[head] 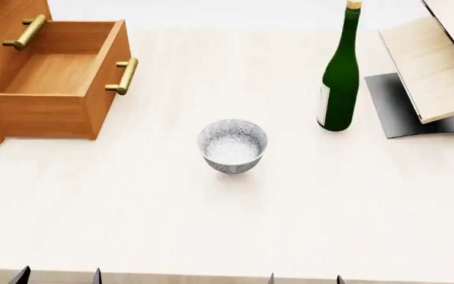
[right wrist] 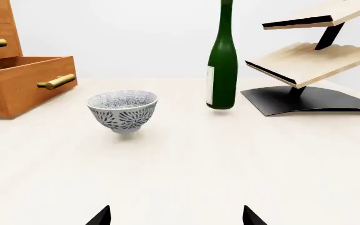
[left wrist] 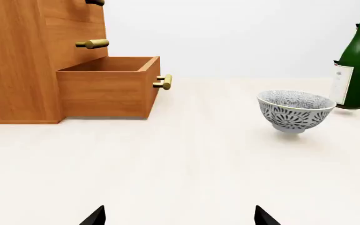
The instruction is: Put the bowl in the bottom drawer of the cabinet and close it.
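Well apart, bowl [head: 233, 145] faces open bottom drawer [head: 54, 83].

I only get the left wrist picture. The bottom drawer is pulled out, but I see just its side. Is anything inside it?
Observer: No. The head view looks down into the bottom drawer and shows only its bare wooden floor.
Operator: What is the dark thing peeking in beside the green bottle?
Observer: The black base of a pale slanted wooden rack, standing next to the green bottle.
Operator: Is the other gripper at the bowl?
Observer: No. The right gripper is open and empty, short of the bowl.
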Controlling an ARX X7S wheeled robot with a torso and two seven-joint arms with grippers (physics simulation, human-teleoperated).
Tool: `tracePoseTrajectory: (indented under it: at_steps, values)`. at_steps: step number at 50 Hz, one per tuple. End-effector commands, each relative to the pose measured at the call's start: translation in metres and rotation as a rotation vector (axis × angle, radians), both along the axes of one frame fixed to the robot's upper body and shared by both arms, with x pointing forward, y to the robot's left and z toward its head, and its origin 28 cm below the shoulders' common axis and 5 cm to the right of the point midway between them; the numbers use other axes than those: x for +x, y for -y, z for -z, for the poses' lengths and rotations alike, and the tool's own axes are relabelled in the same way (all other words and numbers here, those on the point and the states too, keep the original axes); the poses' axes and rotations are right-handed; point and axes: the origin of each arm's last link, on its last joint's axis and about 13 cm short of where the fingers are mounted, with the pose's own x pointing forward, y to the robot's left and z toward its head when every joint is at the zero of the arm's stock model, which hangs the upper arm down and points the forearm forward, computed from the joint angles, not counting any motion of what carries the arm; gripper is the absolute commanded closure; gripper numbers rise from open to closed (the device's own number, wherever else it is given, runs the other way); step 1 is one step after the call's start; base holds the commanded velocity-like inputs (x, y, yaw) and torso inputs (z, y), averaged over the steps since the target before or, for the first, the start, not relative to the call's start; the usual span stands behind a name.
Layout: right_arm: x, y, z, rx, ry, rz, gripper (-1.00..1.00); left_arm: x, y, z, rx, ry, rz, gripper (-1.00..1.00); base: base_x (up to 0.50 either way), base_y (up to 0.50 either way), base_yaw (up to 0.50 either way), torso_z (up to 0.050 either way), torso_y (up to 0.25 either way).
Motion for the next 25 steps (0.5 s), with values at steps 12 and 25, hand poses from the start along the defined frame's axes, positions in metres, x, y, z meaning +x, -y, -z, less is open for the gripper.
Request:
tracePoseTrajectory:
  at_steps: [12,25]
  values:
    - [0.0,-0.001,0.0,-0.02,-0.01,-0.002,-1.0,0.0,0.0,-0.001,0.002,-0.002,-0.006,-1.0,0.0,0.0,0.0,0.0,0.0]
    - [0.001,0.002,-0.029,0.053,-0.05,0.024,-1.0,-0.044,-0.004,-0.043,-0.068,0.092,-0.013,-1.0,0.0,0.0,0.0,0.0,0.0]
